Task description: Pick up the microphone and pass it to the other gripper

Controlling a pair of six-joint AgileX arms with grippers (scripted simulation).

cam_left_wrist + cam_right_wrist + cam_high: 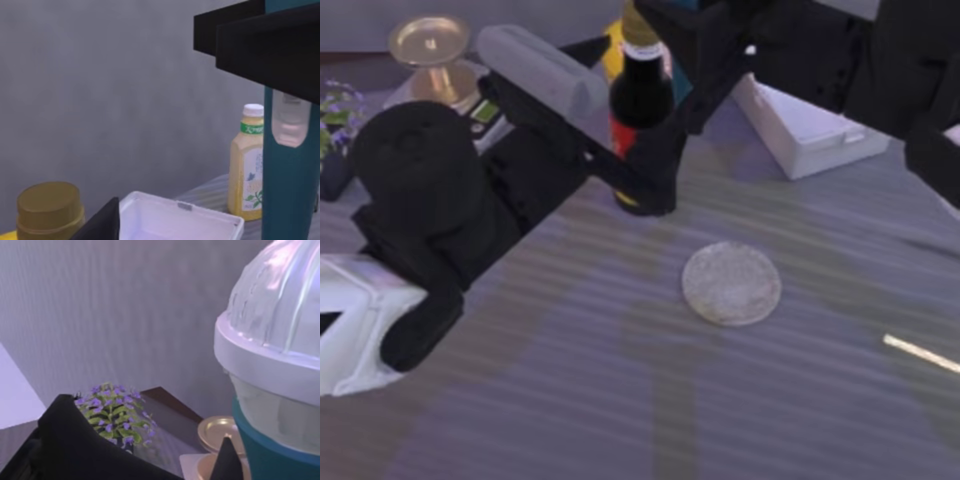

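Left gripper [705, 75]: up at the far middle of the surface [620, 400], at the end of the left arm, which reaches across from the near left. Top view shows only a black mass here. Clamped or parted: cannot tell.

Right gripper [760, 35]: comes in from the far right and meets the left one at the same spot. State: cannot tell.

Microphone [292, 190]: held off the surface at that meeting point, close to both wrist cameras. Left wrist view shows the teal handle with the white switch [289, 120]. Two black wedge-shaped gripper parts lie across the handle just past the switch; whose they are is unclear. Right wrist view shows the ribbed white-grey head [280, 315] over the teal handle, very near the lens. From above it is almost wholly hidden by the arms.

Dark sauce bottle [640, 95]: upright, gold cap, red label, just left of the two grippers, partly covered by the left arm.

White box [810, 125]: on the surface right of the bottle, under the right arm. A yellow juice bottle [247, 165] stands behind it in the left wrist view.

Round grey disc [731, 283]: flat on the surface, nearer than the bottle, well apart from both grippers.

Brass stand [430, 50]: far left corner. Purple-flowered plant [112, 412]: near the brass stand, at the left edge.
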